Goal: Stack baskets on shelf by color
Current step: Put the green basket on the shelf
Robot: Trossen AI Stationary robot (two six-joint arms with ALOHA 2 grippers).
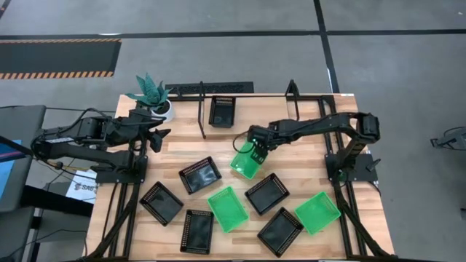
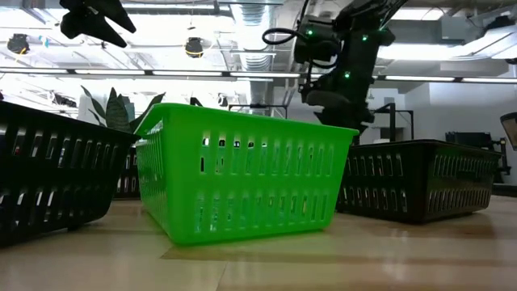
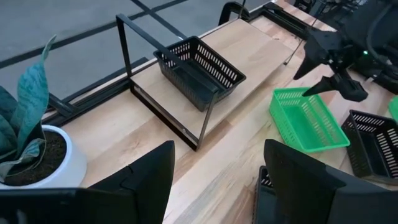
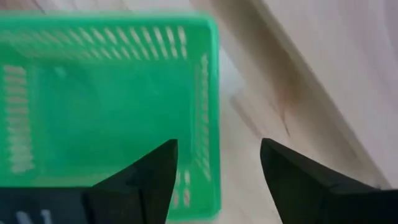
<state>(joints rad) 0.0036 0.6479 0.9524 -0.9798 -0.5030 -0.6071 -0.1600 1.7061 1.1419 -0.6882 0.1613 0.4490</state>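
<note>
My right gripper (image 1: 255, 150) is open above a green basket (image 1: 245, 164) that sits on the table in front of the shelf (image 1: 202, 116). In the right wrist view the gripper (image 4: 217, 180) straddles the basket's side wall (image 4: 210, 93), one finger over the inside and one outside, and I see no touch. One black basket (image 1: 222, 110) stands inside the shelf. Two more green baskets (image 1: 228, 209) (image 1: 317, 212) and several black ones (image 1: 200, 175) lie scattered on the near half. My left gripper (image 1: 159, 137) waits open beside the plant.
A white-potted teal plant (image 1: 151, 94) stands at the far left corner, close to the left gripper. The shelf's upright rods (image 3: 124, 50) rise around the black basket (image 3: 198, 65). Bare wood lies between the shelf and the scattered baskets (image 1: 189, 149).
</note>
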